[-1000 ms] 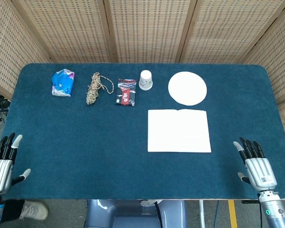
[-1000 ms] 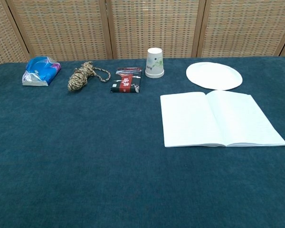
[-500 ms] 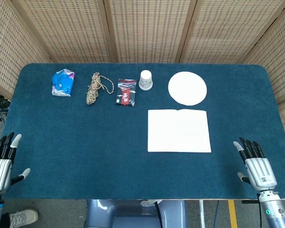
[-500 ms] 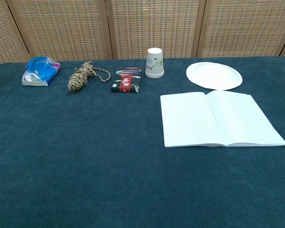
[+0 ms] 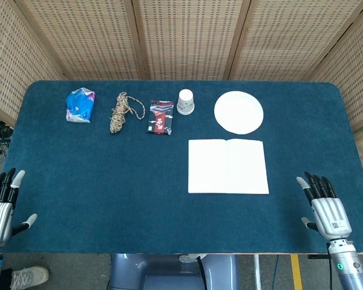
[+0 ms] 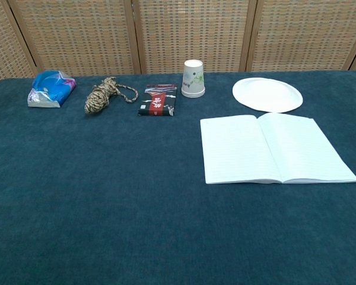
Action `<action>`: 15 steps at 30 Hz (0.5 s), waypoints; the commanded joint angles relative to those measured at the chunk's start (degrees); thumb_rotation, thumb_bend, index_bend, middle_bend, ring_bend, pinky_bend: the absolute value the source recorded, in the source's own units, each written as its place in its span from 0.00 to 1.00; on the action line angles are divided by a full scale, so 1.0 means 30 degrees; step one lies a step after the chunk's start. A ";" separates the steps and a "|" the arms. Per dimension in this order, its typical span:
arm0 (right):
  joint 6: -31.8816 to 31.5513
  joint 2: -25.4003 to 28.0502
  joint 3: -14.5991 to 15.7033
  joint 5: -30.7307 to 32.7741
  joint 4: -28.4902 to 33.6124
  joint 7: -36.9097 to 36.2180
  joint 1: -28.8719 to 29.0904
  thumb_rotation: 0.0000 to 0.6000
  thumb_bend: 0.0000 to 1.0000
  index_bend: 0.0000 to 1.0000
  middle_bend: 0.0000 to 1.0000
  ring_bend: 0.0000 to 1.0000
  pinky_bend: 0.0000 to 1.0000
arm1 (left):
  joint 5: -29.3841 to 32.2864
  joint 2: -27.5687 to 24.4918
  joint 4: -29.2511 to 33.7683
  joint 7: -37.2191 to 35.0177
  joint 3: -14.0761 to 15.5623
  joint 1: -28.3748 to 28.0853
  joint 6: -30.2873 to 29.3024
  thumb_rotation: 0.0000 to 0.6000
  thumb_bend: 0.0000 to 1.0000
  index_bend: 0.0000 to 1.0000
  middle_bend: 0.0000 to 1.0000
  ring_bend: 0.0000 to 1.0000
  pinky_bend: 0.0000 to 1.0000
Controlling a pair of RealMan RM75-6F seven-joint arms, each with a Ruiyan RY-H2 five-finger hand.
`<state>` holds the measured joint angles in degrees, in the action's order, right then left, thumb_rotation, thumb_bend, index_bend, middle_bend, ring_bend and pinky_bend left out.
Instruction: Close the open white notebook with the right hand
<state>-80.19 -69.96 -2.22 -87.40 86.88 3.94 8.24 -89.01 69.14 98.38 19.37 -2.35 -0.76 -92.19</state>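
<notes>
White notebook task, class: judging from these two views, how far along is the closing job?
Done: nothing yet. The white notebook lies fully open and flat on the blue table, below the paper plate. In hand: nothing; the right hand is empty with fingers apart at the near right edge, well clear of the notebook, and the left hand is idle. Left: reach in, lift one cover, fold it shut.

The white notebook was laid open and flat on the dark blue table cloth, both pages turned upward with the spine crease running down the middle. Faint ruled lines could be made out on the pages in the chest view. It was placed just in front of the white plate, near but apart from it, its edges set square to the table.
</notes>
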 commanded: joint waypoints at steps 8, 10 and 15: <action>0.1447 -0.0383 -0.1038 0.1424 0.0915 0.1043 0.1130 1.00 0.25 0.00 0.00 0.00 0.00 | 0.0569 0.0098 -0.0158 0.0059 -0.0131 -0.0151 0.0460 1.00 0.06 0.00 0.00 0.00 0.00; 0.1663 -0.0513 -0.1161 0.1644 0.1113 0.1354 0.1314 1.00 0.25 0.00 0.00 0.00 0.00 | 0.0598 0.0116 -0.0186 0.0068 -0.0134 -0.0167 0.0492 1.00 0.06 0.00 0.00 0.00 0.00; 0.2214 -0.0968 -0.1502 0.2259 0.1472 0.2145 0.1821 1.00 0.25 0.00 0.00 0.00 0.00 | 0.0709 0.0115 -0.0200 0.0020 -0.0168 -0.0195 0.0550 1.00 0.06 0.00 0.00 0.00 0.00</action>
<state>-73.82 -72.61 -6.50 -80.89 91.05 10.10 13.45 -86.91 69.48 97.79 19.45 -2.84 -1.34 -90.56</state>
